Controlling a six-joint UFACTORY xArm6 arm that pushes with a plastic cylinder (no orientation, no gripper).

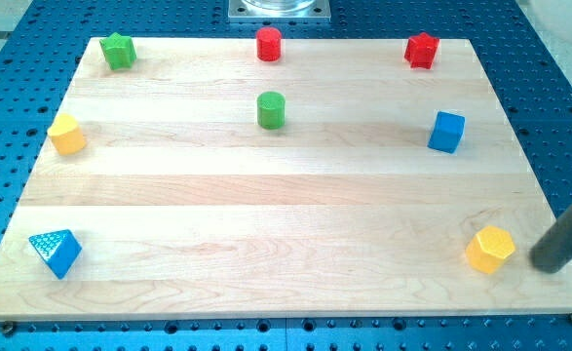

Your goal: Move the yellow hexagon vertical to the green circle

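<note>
1. My tip sits at the lower right of the view, at the end of a dark rod that comes in from the right edge. There are no jaws here, only this one rod, so nothing is released, clenched or grasped.
2. Just left of my tip, with a narrow gap between them, lies the yellow hexagon, near the bottom right corner of the worktop.
3. Yellow blocks: two. The second yellow block lies at the worktop's left edge, about mid-height; its shape is hard to make out.
4. Blue blocks: two. A blue cube stands above the yellow hexagon, well apart from it, on the right side. A blue triangle lies at the bottom left corner.
5. Green blocks: two. The green circle stands upright near the middle of the upper half, well apart from the yellow hexagon. A green star sits in the top left corner.
6. Red blocks: two. A red cylinder stands at the top edge, straight above the green circle. A red star-like block sits near the top right corner.
7. That makes eight blocks in all, none touching another, on one pale wooden worktop that rests on a blue perforated base.
</note>
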